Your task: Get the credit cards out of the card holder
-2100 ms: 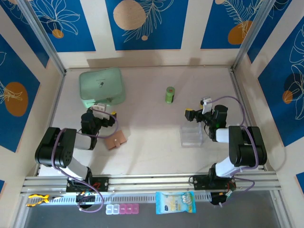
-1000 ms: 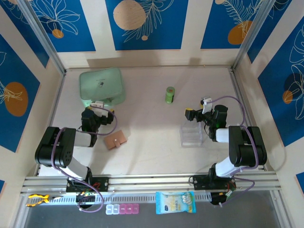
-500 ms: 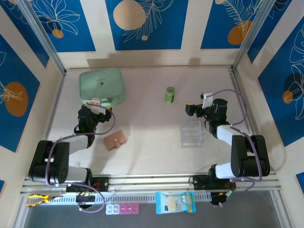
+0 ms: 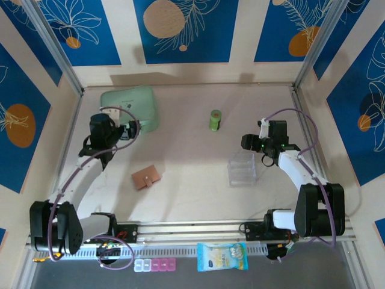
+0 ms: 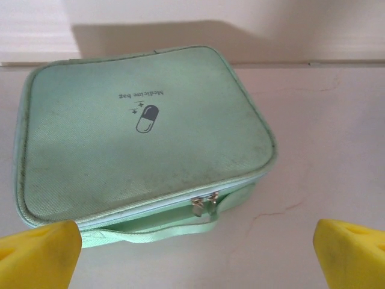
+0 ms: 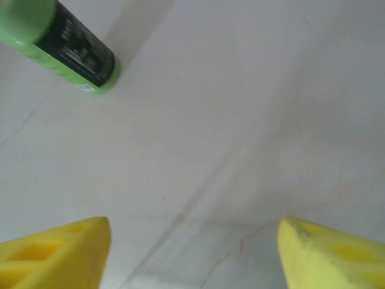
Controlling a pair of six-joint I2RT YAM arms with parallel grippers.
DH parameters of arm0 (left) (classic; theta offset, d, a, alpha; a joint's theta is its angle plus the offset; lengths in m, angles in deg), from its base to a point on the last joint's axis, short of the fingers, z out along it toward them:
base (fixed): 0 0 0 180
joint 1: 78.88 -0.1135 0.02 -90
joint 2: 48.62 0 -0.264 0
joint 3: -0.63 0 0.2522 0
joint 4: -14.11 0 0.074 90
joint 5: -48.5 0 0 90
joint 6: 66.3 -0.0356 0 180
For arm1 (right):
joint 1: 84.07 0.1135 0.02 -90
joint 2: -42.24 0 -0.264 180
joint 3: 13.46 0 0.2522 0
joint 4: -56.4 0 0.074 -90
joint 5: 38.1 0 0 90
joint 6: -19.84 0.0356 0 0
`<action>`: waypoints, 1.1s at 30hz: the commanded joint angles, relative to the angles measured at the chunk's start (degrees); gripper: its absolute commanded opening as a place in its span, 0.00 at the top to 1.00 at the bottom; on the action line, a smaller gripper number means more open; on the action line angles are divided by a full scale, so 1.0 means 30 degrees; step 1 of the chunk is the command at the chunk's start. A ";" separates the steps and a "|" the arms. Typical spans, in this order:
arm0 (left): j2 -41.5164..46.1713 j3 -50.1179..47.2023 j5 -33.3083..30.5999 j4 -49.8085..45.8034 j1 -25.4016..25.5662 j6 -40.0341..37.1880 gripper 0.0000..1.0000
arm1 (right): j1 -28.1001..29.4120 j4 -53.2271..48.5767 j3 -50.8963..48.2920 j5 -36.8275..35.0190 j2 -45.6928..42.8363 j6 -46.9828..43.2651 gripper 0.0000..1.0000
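Toward 7 o'clock on the table (image 4: pixel 192 186), the card holder (image 4: pixel 147 177) lies flat and apparently folded, well apart from left gripper (image 5: pixel 192 253) and right gripper (image 6: pixel 192 247), both spread and empty; likely light, limp leather hiding stiff, slick credit cards: pin one flap, pinch card edges.

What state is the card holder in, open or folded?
Folded shut: the card holder lies flat, tan outer face up.

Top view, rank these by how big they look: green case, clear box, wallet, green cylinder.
1. Green case, clearly largest.
2. Clear box.
3. Wallet, close to the box but looks slightly smaller.
4. Green cylinder, smallest.
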 commanded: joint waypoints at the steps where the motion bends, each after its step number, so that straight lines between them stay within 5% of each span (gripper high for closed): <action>1: 0.0382 0.2150 0.1283 -0.5230 -0.0128 0.0625 0.02 | 0.0166 -0.4170 0.0610 -0.0591 -0.0547 0.2066 0.35; 6: -0.0041 0.4026 0.2746 -0.7736 -0.0147 -0.0567 0.03 | 0.0216 -0.5903 0.0736 -0.1087 -0.0614 0.2632 0.53; 13: 0.0362 0.2383 0.1811 -0.6326 -0.0179 -0.1439 0.02 | 0.0235 -0.6777 0.1181 -0.1410 -0.0100 0.2594 0.64; 33: 0.0916 0.2019 0.1874 -0.5948 -0.0171 -0.1480 0.01 | 0.0640 -0.6730 0.2068 -0.1633 0.1652 0.2169 0.78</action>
